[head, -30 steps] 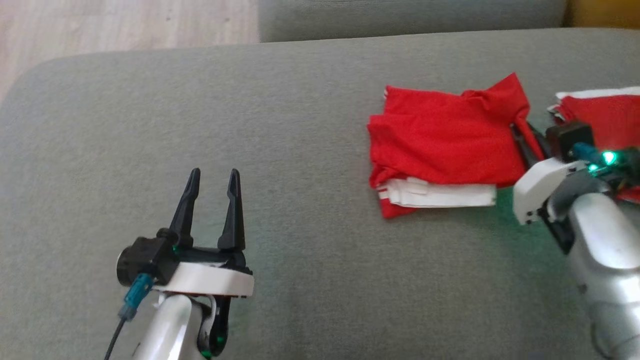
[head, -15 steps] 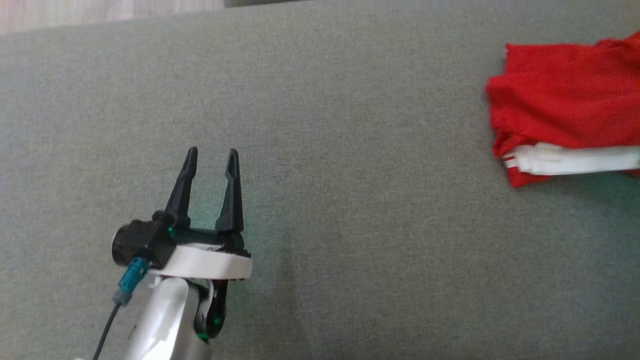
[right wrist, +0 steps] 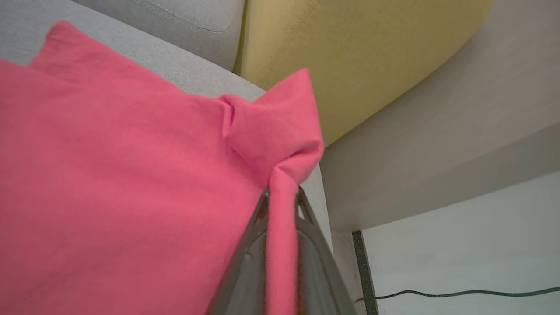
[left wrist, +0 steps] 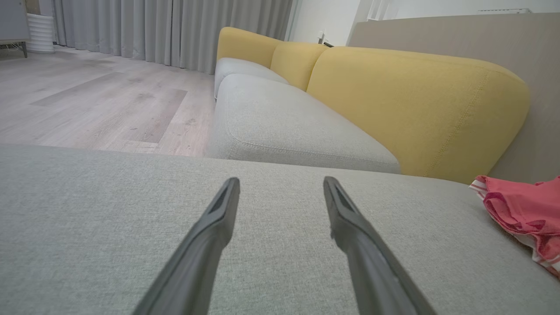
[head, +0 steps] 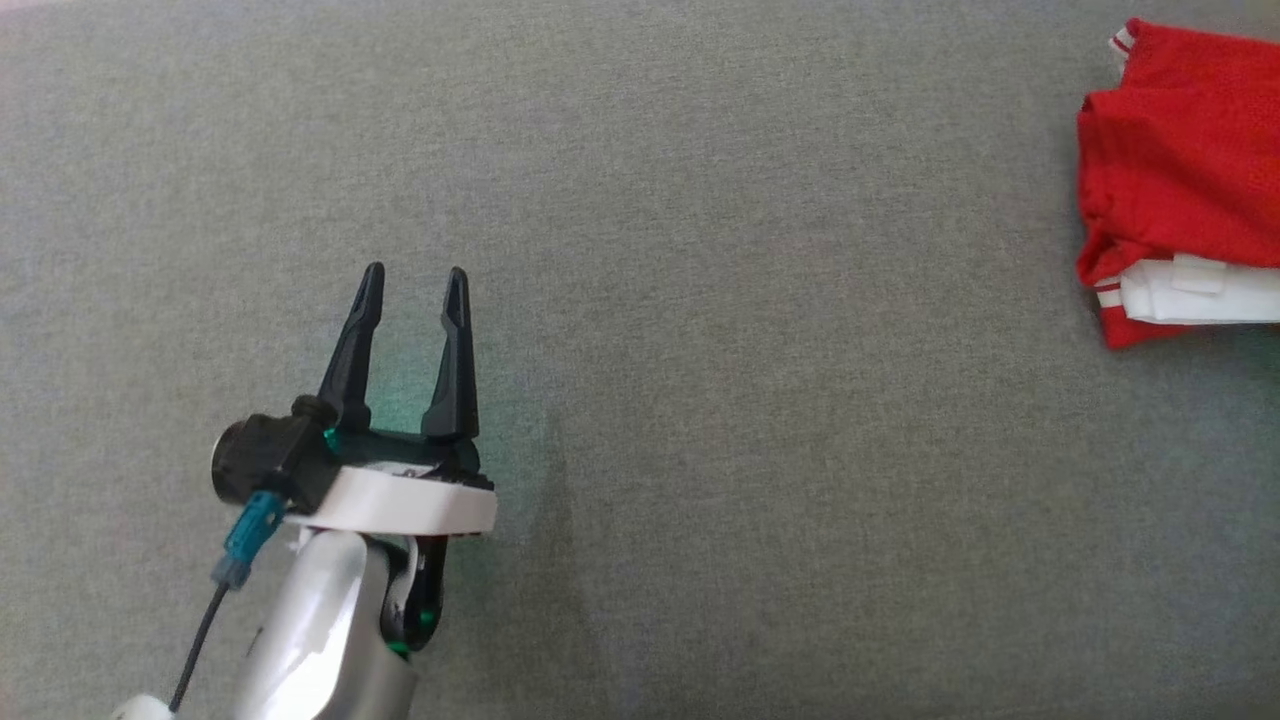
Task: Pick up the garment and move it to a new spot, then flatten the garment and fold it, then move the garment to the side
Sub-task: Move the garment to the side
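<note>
The garment (head: 1180, 170) is a folded red piece with white trim, lying on the grey cushion (head: 700, 300) at the far right edge of the head view. It also appears at the right edge of the left wrist view as the garment (left wrist: 525, 214). In the right wrist view my right gripper (right wrist: 282, 194) is shut on a pinched corner of the garment (right wrist: 131, 183), the cloth bunched between the two fingers. My left gripper (head: 412, 284) hovers open over bare cushion at the lower left, far from the cloth, with nothing between its fingers (left wrist: 218, 218).
A yellow sofa backrest (left wrist: 415, 100) and another grey seat cushion (left wrist: 288, 127) lie beyond the work cushion. Wooden floor (left wrist: 87, 100) lies to the left. In the right wrist view a cable (right wrist: 459, 293) runs across pale floor past the cushion's edge.
The head camera has tilted down, and the right gripper has drawn the garment to the right edge of the head view and the right arm left it. The left gripper stays open.
</note>
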